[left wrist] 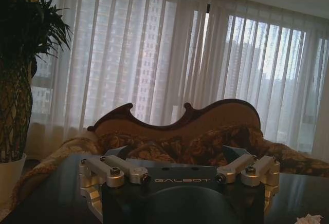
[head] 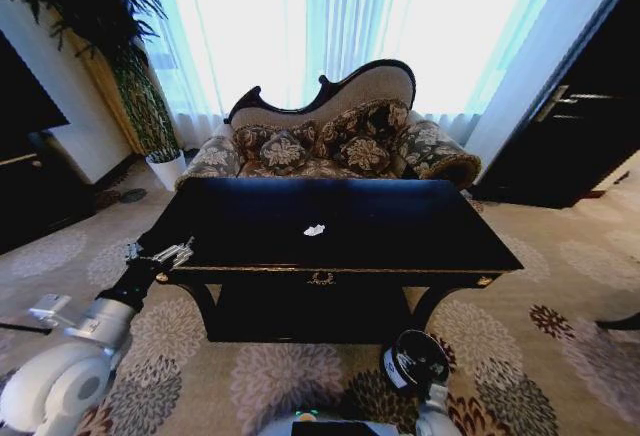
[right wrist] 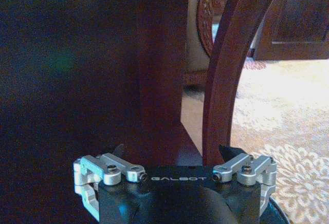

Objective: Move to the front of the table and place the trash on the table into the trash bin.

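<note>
A crumpled paper wad lies near the middle of the counter. Behind the counter stands a sofa; a potted plant stands to the sofa's left. The trash bin sits on the carpet before the counter, toward its right leg. The left tool hangs at the counter's front-left corner.

We're square on to the table, and its top is wide open, just one paper wad near the middle with bare surface all round it. Behind the far edge the sofa closes things off. Our left gripper sits at the table's left front corner, well above the top. Down low, the bin stands on the carpet just in front of the table, and a curved leg blocks the way close ahead of our right gripper.
</note>
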You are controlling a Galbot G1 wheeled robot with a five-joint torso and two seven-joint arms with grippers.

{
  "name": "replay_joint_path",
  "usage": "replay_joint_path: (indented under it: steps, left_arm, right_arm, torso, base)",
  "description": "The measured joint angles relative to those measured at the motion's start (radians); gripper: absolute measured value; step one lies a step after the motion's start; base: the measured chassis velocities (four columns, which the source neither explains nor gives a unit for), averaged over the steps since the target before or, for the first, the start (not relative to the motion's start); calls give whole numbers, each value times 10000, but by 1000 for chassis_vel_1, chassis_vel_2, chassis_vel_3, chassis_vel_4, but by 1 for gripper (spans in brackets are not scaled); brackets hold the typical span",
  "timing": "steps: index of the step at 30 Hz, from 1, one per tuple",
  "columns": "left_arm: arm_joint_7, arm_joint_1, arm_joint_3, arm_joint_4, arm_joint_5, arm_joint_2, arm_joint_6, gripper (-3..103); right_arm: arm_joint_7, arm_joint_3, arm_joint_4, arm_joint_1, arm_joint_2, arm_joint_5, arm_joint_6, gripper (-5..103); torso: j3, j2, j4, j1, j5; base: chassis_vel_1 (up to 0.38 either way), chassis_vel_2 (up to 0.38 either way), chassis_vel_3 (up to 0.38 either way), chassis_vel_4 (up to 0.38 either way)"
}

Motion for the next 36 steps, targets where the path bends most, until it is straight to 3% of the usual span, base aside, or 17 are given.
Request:
replay_joint_path:
  steps: [5, 9, 20, 27, 36]
  left_arm:
    - [0, 0, 0, 0, 0, 0, 0, 100]
    - [0, 0, 0, 0, 0, 0, 0, 100]
    - [0, 0, 0, 0, -1, 0, 0, 100]
    - [0, 1, 0, 0, 0, 0, 0, 100]
    - [0, 0, 0, 0, 0, 0, 0, 100]
  right_arm:
    - [-179, 270, 1068, -905, 20, 145, 346, 100]
    - [-264, 786, 2940, -1902, 69, 458, 476, 100]
    - [81, 2297, 7294, -3733, 802, 1048, -287, 100]
    - [304, 3003, 8785, -4221, 1155, 1469, -673, 100]
    - [413, 3292, 9915, -4213, 1030, 1626, -1186, 100]
  torso:
    - [0, 0, -4, 0, -1]
    - [0, 0, -1, 0, 1]
    - [1, 0, -1, 0, -1]
    - [1, 0, -1, 0, 0]
    - [1, 0, -2, 0, 1]
  base:
    - [0, 0, 0, 0]
    - [0, 0, 0, 0]
    - [0, 0, 0, 0]
    - [0, 0, 0, 0]
    - [0, 0, 0, 0]
